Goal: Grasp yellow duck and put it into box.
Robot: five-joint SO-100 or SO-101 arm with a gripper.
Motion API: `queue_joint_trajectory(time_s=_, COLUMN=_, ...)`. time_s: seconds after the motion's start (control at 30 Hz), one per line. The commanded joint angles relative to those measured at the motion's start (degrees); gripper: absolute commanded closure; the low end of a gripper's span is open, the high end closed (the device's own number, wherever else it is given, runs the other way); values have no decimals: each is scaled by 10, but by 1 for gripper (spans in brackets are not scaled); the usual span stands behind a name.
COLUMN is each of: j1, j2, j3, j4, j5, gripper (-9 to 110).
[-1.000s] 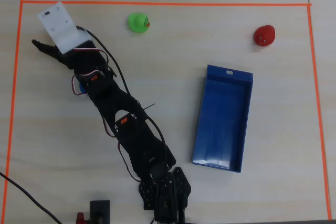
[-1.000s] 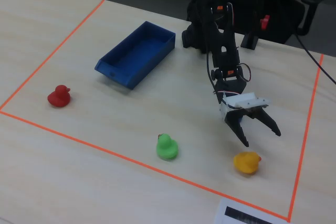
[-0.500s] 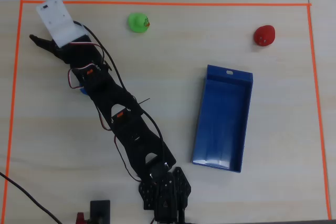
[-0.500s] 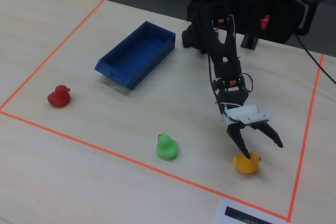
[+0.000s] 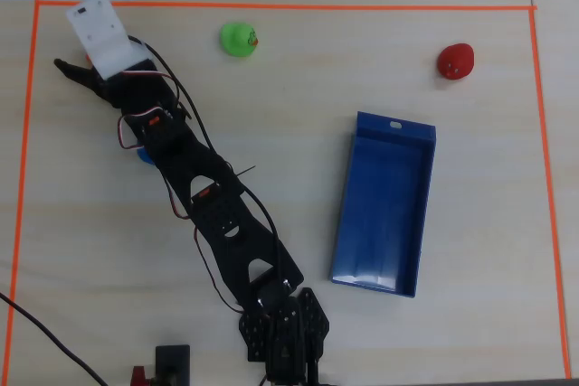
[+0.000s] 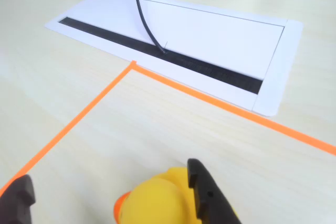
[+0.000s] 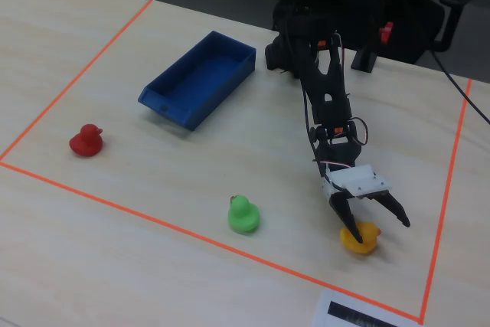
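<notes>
The yellow duck with its orange beak sits on the table near the corner of the orange tape. In the wrist view it lies at the bottom edge, against the right finger, with a wide gap to the left finger. My gripper is open and above the duck. In the overhead view the gripper and its white block hide the duck. The dark-blue box lies empty mid-table, and also shows in the fixed view.
A green duck and a red duck stand inside the orange tape border. A blue toy peeks out under the arm. A white cable cover lies just outside the corner.
</notes>
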Motion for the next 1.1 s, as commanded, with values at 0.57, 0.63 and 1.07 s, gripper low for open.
queue_joint_trajectory(time_s=0.57, j1=11, j2=-21, j3=-59, j4=-4, j5=-15, gripper=94)
queue_joint_trajectory(time_s=0.63, j1=11, j2=-21, j3=-58, j4=-4, j5=-16, gripper=95)
queue_joint_trajectory(time_s=1.07, j1=11, j2=12, j3=-12, j4=-35, j5=-5, gripper=101)
